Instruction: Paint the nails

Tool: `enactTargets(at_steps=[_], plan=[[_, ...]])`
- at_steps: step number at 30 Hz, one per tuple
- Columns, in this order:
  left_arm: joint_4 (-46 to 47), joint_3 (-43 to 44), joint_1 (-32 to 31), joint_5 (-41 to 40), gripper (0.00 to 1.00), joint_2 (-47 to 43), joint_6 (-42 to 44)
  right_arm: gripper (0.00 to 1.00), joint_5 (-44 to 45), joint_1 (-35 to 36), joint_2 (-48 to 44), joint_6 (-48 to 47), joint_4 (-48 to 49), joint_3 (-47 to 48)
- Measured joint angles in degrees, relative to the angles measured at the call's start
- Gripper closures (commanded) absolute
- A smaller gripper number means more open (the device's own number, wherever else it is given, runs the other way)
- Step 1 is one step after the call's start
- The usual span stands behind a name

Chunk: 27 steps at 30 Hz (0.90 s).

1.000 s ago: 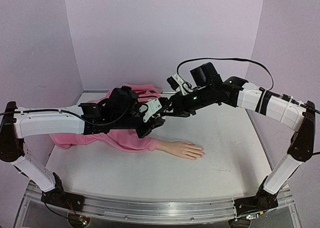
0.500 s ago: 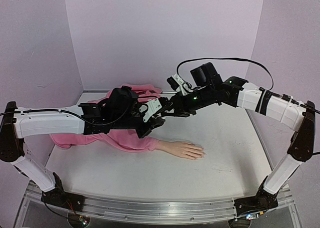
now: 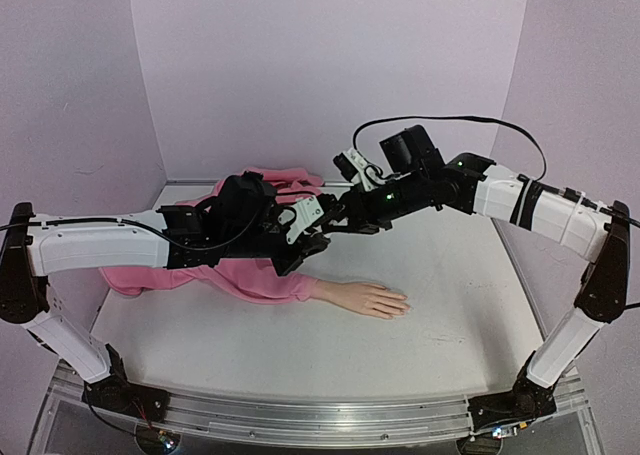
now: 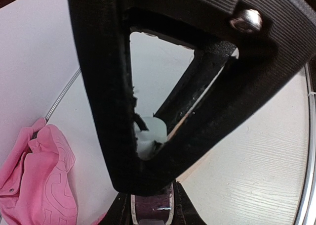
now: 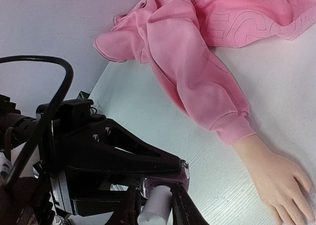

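The nails (image 3: 402,304) sit at the fingertips of the mannequin hand (image 3: 370,299), which lies palm down near the middle of the counter (image 3: 300,355), its wrist in a pink sleeve (image 3: 255,278). As far as the views show, they look bare and skin-toned (they are tiny, so a faint coat could escape notice). I judge that no painting has begun. The polish is not yet open, so uncapping, loading the brush and coating every nail are all left to do. The left jaws are clamped on the dark bottle (image 4: 150,210) and hold it in the air above the sleeve, well apart from the hand. The right jaws, meeting the bottle from the other side, stand narrowly apart with the white cap (image 5: 155,207) pinched between them, one finger pressed on either side. It looks like a grip suited to twisting the cap off.
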Motion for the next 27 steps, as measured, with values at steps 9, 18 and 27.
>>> enactTargets(at_steps=[9,18,27], plan=[[0.0,0.0,0.0,0.0,1.0,0.0,-0.07,0.75,-0.02,0.0,0.37,-0.02,0.0,0.0],[-0.04,0.0,0.0,-0.02,1.0,0.0,-0.15,0.76,0.0,0.0,0.92,-0.13,0.02,0.0],[0.02,0.0,0.0,-0.02,1.0,-0.02,-0.17,0.71,0.9,0.0,0.9,-0.24,-0.02,-0.04]])
